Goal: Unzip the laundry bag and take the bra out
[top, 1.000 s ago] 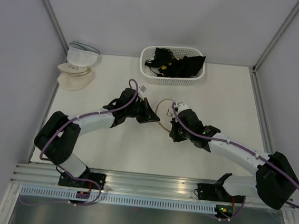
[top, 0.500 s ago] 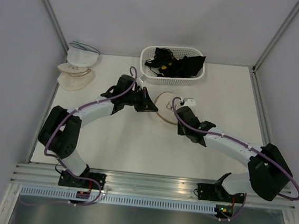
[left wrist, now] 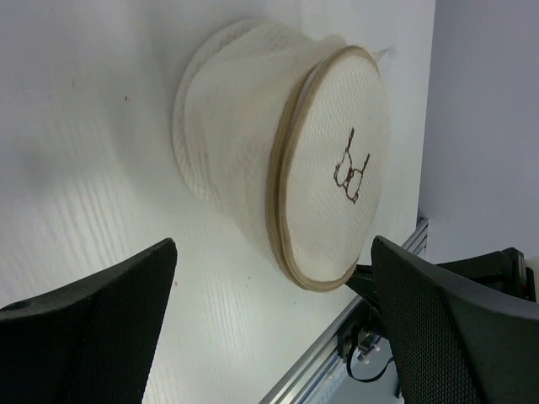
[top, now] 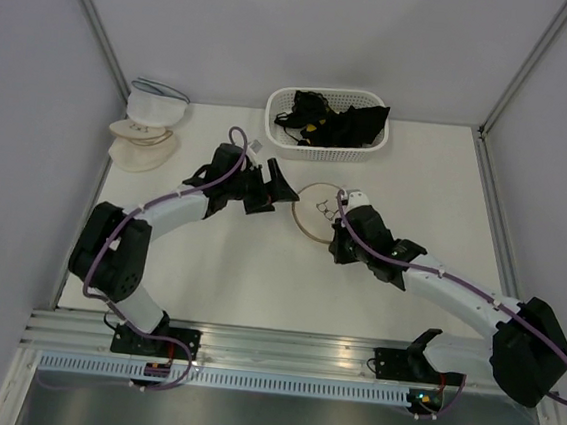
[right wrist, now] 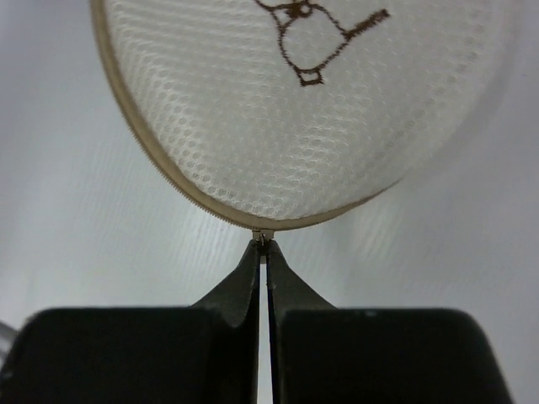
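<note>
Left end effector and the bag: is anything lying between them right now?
Nothing. The left wrist view shows only bare table between the open left end effector and the bag. The top view agrees.

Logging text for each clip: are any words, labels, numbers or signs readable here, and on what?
No readable text in any view.
Laundry bag: brown stitched figure, an outline drawing with no letters.
Stacked pouches: small dark marks, too small to read.
</note>
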Tool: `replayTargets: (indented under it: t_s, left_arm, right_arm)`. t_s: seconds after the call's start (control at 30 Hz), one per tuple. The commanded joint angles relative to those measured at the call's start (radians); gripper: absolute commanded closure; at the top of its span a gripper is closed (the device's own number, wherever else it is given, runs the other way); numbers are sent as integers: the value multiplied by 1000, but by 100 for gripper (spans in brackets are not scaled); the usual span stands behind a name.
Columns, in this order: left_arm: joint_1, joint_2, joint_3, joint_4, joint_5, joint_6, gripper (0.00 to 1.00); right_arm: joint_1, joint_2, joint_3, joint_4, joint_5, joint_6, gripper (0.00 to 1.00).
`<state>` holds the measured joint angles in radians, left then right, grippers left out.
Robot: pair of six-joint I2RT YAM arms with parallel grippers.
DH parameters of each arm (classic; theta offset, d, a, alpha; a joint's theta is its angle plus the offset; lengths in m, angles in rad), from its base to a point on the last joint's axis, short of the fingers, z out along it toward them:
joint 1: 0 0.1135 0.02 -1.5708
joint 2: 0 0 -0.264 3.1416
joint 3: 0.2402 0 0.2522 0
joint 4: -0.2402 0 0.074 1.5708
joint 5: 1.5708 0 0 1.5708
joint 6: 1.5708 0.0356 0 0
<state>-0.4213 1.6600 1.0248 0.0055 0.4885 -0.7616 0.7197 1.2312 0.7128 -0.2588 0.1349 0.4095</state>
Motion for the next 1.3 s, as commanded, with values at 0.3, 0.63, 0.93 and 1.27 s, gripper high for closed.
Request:
replayTargets:
  t_s: [0.3,0.63,0.93,1.27]
  left_arm:
    - [-149,-148,-187,146,-67,-185,2]
    - [-157,-69,-193,247,-11,-193,60]
    - [-152,-59,-177,243,-18,-173,98]
    - [-105,-72,-137,183,7,-119,98]
  right_arm:
    - [-2,59,13,214,-423,-47,100]
    - [-2,10,4,159,-356,-47,100]
    - [-2,-12,16,101,-336,-49,100]
    - [-2,44,40,-124,-75,-46,100]
